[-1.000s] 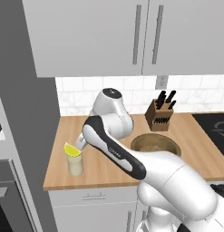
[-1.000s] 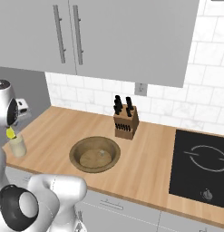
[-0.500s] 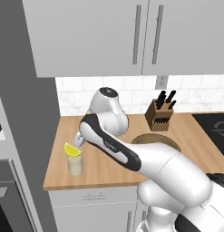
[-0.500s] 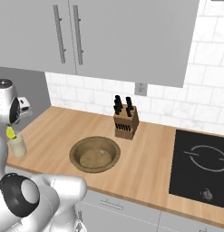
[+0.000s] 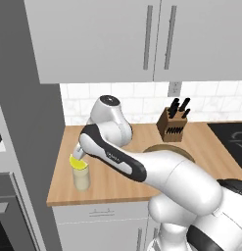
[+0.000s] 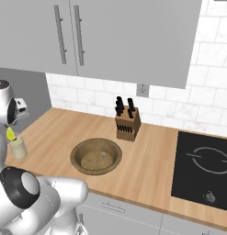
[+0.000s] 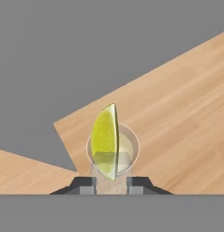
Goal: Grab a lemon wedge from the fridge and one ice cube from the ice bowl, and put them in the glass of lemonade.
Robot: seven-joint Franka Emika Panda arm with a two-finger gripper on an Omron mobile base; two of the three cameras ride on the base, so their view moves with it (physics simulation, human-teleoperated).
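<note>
My gripper (image 7: pixel 111 180) is closed on an ice cube; my two fingers (image 7: pixel 87 185) press it from both sides, and the lemon wedge stands upright in the glass. In the hand view the wedge is directly over the mouth of the glass of lemonade (image 7: pixel 128 147), and its lower tip reaches down past the rim. I cannot tell if it touches the liquid.

In the left base view the lemon wedge (image 5: pixel 78 163) sits at the top of the glass of lemonade (image 5: pixel 82 179), and the glass stands on the wooden counter (image 5: pixel 117 181) near its left end, close to the front edge. In the right base view I see the same glass (image 6: pixel 18 148) at the far left of the counter with the yellow wedge (image 6: pixel 10 134) over it.

The ice bowl (image 6: pixel 96 155) rests on the counter to the right of the glass, well apart from it. Behind the bowl a knife block (image 6: pixel 127 125) stands near the tiled wall, and a black cooktop (image 6: pixel 204 170) lies at the right side.
</note>
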